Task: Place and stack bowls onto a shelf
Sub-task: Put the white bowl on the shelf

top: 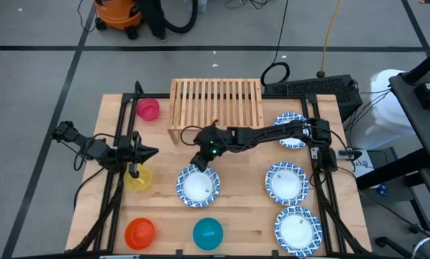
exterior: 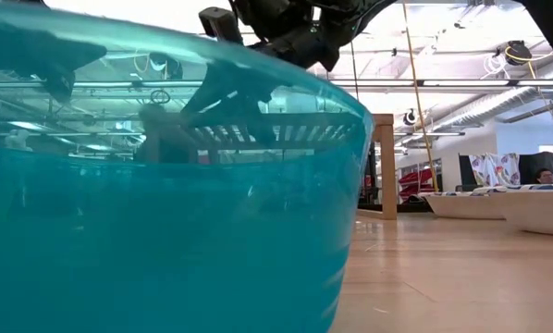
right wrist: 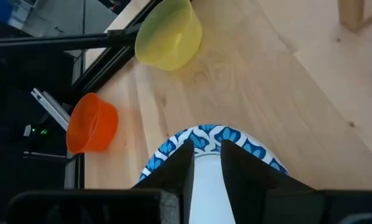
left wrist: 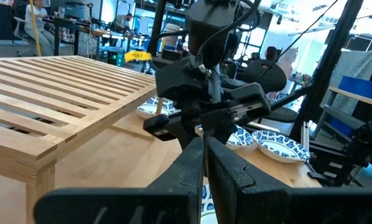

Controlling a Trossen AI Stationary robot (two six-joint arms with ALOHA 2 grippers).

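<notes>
Right gripper with fingers slightly apart over the rim of a blue-patterned bowl before the empty shelf. Left gripper clenched. Four patterned bowls, four plain.

Two dark, near-black arms of chunky jointed links, black cables looping beside them. A small green light glows on the right arm's wrist. Each gripper ends in two flat, tapered black fingers, matte and angular, set on a broad dark block.
</notes>
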